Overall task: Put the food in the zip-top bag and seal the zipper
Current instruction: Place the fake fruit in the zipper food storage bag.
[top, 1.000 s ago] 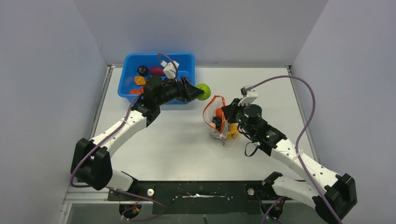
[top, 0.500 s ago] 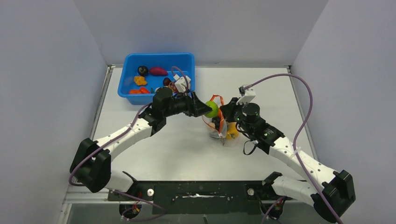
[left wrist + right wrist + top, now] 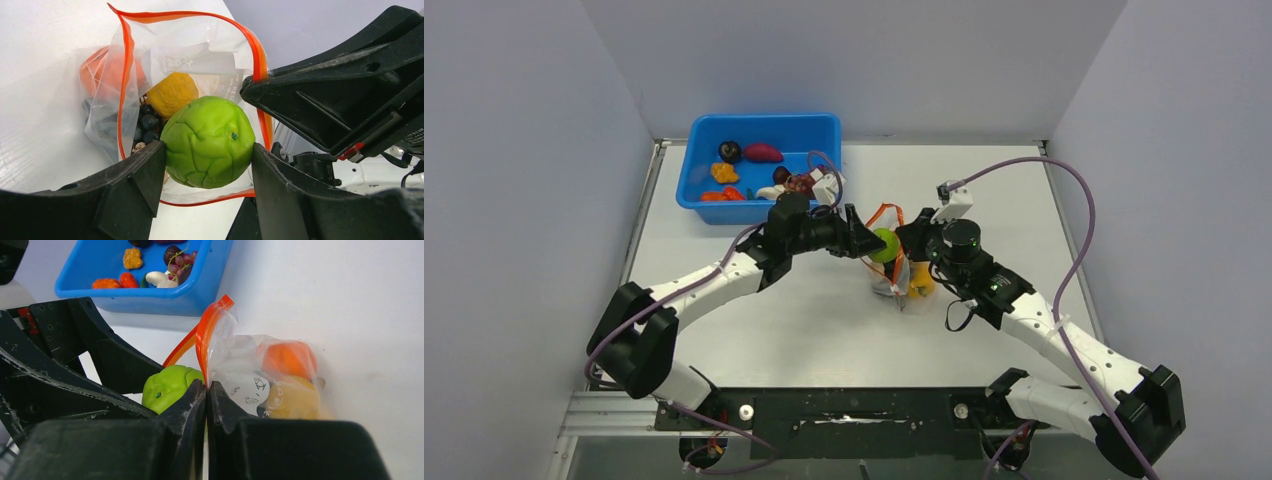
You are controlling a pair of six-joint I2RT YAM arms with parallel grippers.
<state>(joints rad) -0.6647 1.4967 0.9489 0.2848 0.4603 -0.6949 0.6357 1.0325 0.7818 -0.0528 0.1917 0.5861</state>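
Observation:
My left gripper [image 3: 876, 244] [image 3: 207, 150] is shut on a wrinkled green ball [image 3: 207, 141] [image 3: 885, 244] [image 3: 167, 386] and holds it at the open mouth of the clear zip-top bag [image 3: 190, 65] [image 3: 896, 268] [image 3: 260, 380]. The bag's red-orange zipper [image 3: 256, 55] [image 3: 207, 332] stands open in a loop. Inside lie an orange piece [image 3: 102, 72] [image 3: 289, 359], a yellow ball [image 3: 171, 92] [image 3: 292, 399] and dark pieces [image 3: 146, 122]. My right gripper [image 3: 912, 255] [image 3: 206, 390] is shut on the bag's mouth edge and holds it up.
A blue bin [image 3: 764, 135] [image 3: 150, 290] at the back left holds several more toy foods. White table [image 3: 824, 320] lies around the bag. The two grippers are close together over the bag. Grey walls stand on three sides.
My left arm has carried the green ball from beside the blue bin rightward and nearer, to the bag's mouth. The right gripper and bag have stayed in place.

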